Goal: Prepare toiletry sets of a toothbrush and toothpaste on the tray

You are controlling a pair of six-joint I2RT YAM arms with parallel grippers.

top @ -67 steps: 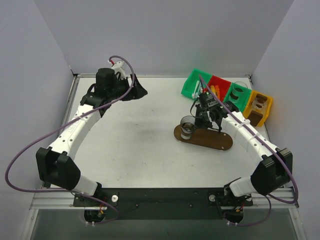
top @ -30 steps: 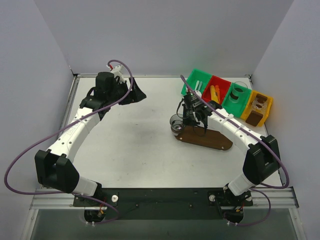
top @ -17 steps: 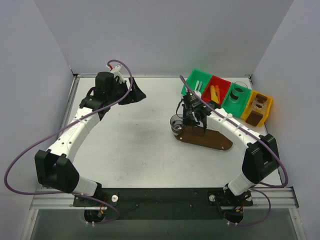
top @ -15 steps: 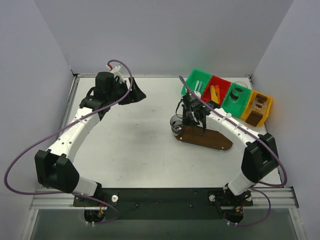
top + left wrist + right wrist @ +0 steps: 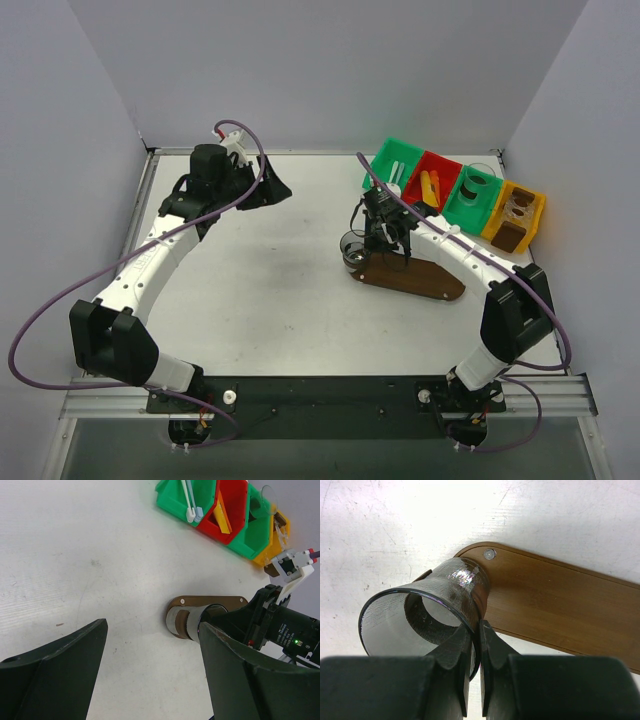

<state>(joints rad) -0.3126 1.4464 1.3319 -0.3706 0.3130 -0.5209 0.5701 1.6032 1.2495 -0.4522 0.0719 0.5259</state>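
The tray lay on the right side of the worktop, and one clear cup stood at its end nearest the middle. We could not tell whether its base sat flat on the wood or hung just above it. The cup was empty: no toothbrush and no tube inside it.

The right end effector was clenched on the cup's rim, one finger inside the wall and one outside. We judged this to be the placing of the first cup, so the task was at an early stage.

The toothbrushes lay in the green bin behind the tray, and the toothpaste in the red bin beside it. Another clear cup waited in the next green bin. No set was complete.

The left end effector hung released, holding nothing, well apart at the far left.
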